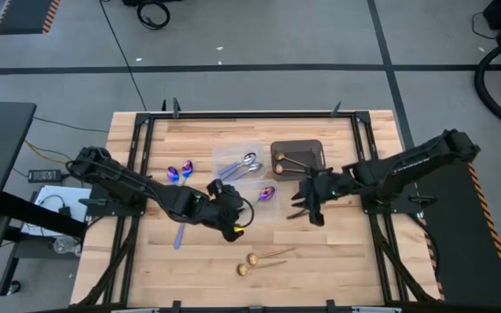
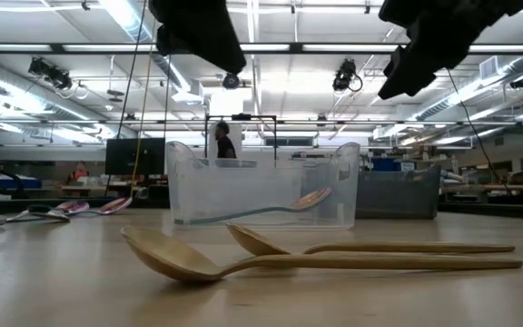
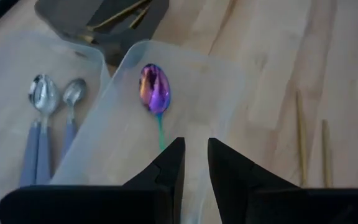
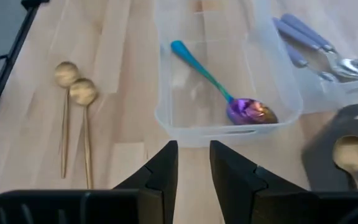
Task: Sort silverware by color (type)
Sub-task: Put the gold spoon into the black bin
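An iridescent purple spoon with a teal handle [image 3: 154, 88] lies in a clear tub [image 1: 265, 194], also seen as the purple spoon [image 4: 247, 109]. My left gripper [image 3: 194, 163] hovers open over the tub's near end, by the handle's tip, touching nothing. My right gripper [image 4: 193, 163] is open too, just outside the tub's right wall. Three silver spoons with blue handles [image 3: 50, 118] lie in a second clear tub [image 1: 240, 165]. Gold spoons [image 1: 287, 161] lie in the dark tub. Two gold spoons [image 1: 263, 259], two purple spoons [image 1: 179, 173] and a blue-handled utensil [image 1: 179, 235] lie on the table.
The dark tub [image 1: 313, 149] stands to the right of the clear tubs, all three close together mid-table. Both arms [image 2: 198, 32] [image 2: 434, 45] hang above the tubs. Bare wood lies along the near edge [image 1: 337, 269] beside the loose gold spoons [image 2: 316, 259]. A person stands far off in the room.
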Available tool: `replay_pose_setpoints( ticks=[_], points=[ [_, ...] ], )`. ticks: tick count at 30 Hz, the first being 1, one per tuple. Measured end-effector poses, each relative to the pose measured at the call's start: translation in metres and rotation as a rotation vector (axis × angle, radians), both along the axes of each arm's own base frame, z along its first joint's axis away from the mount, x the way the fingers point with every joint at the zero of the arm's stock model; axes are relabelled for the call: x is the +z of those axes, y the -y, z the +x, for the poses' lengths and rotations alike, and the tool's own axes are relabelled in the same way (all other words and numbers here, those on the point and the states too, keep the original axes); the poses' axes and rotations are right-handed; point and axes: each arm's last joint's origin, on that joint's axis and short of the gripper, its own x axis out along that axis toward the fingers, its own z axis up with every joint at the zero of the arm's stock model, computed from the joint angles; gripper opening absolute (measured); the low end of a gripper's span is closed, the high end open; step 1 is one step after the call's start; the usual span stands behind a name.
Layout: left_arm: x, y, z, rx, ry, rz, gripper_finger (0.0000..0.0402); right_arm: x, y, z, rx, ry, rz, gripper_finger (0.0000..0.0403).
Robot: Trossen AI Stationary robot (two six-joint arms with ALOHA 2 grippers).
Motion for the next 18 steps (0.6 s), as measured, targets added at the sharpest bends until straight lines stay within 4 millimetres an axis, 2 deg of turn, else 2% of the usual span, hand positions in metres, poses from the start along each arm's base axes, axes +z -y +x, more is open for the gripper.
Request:
replay_pose_setpoints(
  ticks=[7,14,18],
  points=[
    [-0.01,0.003,-0.007,0.145,-0.034,-0.029,0.0078,-0.021,-0.021,-0.005,0.029,0.095,-0.01,0.0103],
    [-0.019,0.015,-0.009,0.125,-0.073,-0.084,0.0078,-0.049,-0.043,-0.009,0.119,0.144,0.019,0.0103],
    [-0.019,0.016,-0.01,0.141,-0.071,-0.097,0.0078,-0.062,-0.056,-0.008,0.162,0.103,0.001,0.0103]
  ],
)
